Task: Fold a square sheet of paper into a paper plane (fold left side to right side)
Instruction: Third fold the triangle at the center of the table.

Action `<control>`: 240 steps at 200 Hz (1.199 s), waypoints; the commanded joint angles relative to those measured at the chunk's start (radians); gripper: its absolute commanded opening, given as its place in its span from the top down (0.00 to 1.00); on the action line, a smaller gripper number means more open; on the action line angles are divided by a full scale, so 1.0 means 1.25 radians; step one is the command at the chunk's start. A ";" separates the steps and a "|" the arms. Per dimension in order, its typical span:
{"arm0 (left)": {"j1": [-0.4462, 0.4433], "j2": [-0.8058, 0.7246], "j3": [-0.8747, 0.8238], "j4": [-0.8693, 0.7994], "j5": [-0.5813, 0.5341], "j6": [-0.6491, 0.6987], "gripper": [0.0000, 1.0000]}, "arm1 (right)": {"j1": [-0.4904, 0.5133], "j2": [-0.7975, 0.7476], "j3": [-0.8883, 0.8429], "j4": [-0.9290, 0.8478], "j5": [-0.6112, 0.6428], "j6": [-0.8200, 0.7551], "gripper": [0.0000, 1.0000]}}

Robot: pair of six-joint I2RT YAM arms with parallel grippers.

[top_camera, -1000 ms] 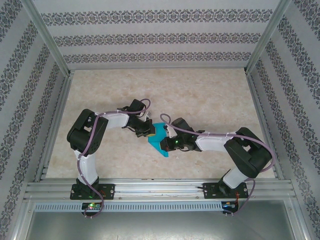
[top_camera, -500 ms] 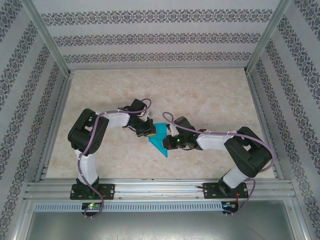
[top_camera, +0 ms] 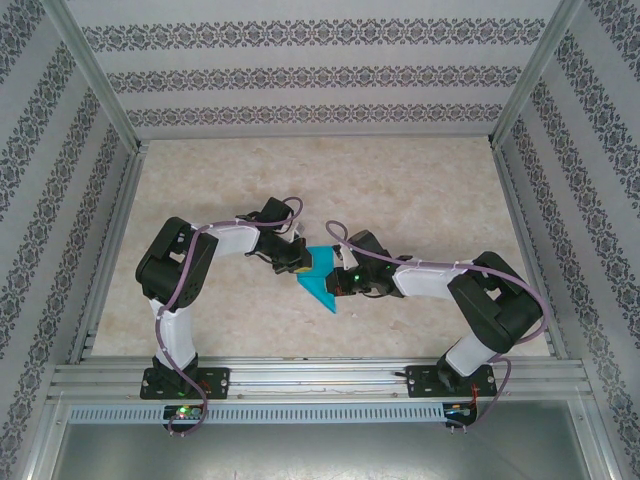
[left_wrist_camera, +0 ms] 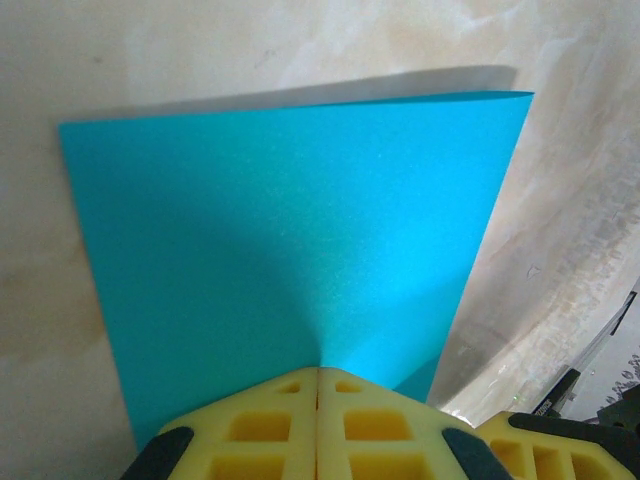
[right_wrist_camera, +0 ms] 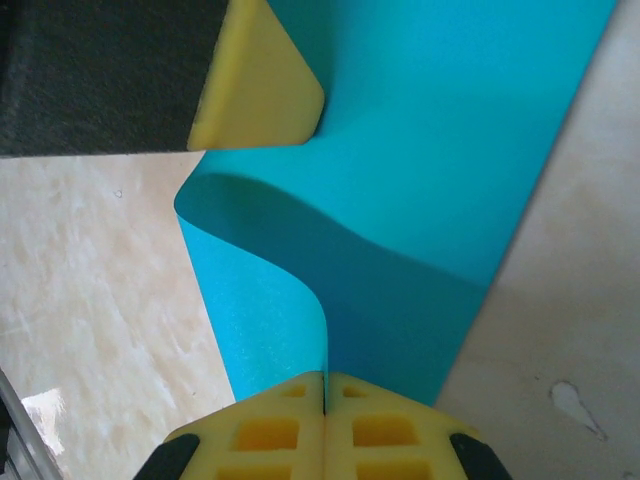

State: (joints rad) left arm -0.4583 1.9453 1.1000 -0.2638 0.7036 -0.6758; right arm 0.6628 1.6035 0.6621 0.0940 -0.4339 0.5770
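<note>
Here, in the top view, we saw the two arms meet just below the middle of the frame, over the pale marbled table (top_camera: 400, 190). The teal-blue sheet of paper (top_camera: 322, 287) lay between them, doubled over on itself, one corner pointing toward the bottom of the frame. The left gripper (top_camera: 304, 262) reached in from the left and met the sheet at its upper left edge. The right gripper (top_camera: 338, 284) came in from the right and met its right edge.

From the left wrist, we saw that gripper's yellow pads (left_wrist_camera: 260, 425) pressed flat together at bottom centre, no gap between them. The near edge of the sheet ran into their seam, so the jaws were closed on the paper. The sheet spread upward across most of the frame, and a sliver of a lower layer peeked out at lower right.

From the right wrist, we saw the other pair of pads (right_wrist_camera: 385, 435) likewise closed at bottom centre. They were pinching the upper layer, which curled up off the lower one and into the seam. The left gripper's yellow fingertip (right_wrist_camera: 255, 95) sat at the upper left of that frame, touching the sheet. The paper's straight edge ran diagonally from the top right toward bottom centre against the table.
</note>
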 commanded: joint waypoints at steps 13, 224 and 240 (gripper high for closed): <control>-0.011 0.032 -0.008 -0.043 -0.039 0.014 0.92 | -0.008 0.022 0.025 -0.016 0.012 -0.013 1.00; -0.005 -0.020 0.068 -0.066 -0.052 0.030 0.72 | -0.007 0.064 0.018 -0.068 0.031 -0.023 1.00; 0.003 -0.048 0.082 -0.071 -0.070 0.038 0.71 | -0.007 0.063 0.014 -0.068 0.032 -0.022 1.00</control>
State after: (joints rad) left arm -0.4644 1.9453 1.1603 -0.3008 0.6739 -0.6624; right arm 0.6628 1.6543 0.6811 0.0708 -0.4271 0.5701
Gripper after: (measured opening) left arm 0.282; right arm 0.046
